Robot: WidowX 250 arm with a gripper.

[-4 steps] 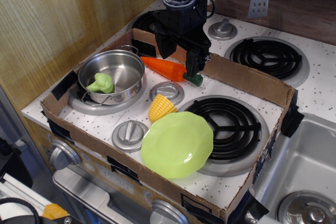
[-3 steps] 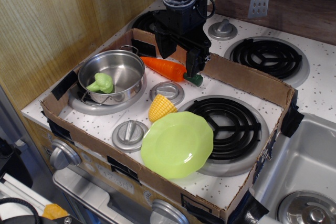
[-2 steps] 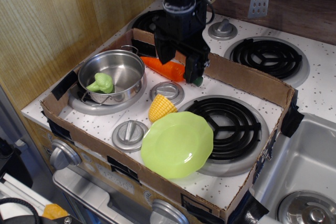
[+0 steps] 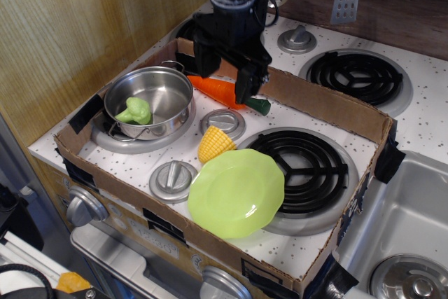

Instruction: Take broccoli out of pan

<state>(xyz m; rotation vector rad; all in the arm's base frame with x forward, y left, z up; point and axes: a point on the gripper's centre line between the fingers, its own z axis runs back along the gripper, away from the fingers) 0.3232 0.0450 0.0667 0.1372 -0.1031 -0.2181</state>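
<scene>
The light-green broccoli (image 4: 136, 110) lies inside the shiny steel pan (image 4: 166, 89), near its front left wall. The pan stands on the front left burner inside a cardboard tray. My black gripper (image 4: 224, 82) hangs open and empty above the orange carrot (image 4: 218, 89), to the right of and behind the pan. Its two fingers point down, one near the pan's far rim, the other over the carrot's green end.
A yellow corn piece (image 4: 215, 143) and a lime-green plate (image 4: 236, 192) lie in front of the carrot. Silver knobs (image 4: 173, 178) sit on the stove top. The cardboard walls (image 4: 329, 103) ring the area. A sink (image 4: 402, 236) is at the right.
The gripper has moved left and slightly up, from over the carrot's green end toward the pan. It stays open. The broccoli and pan have not moved.
</scene>
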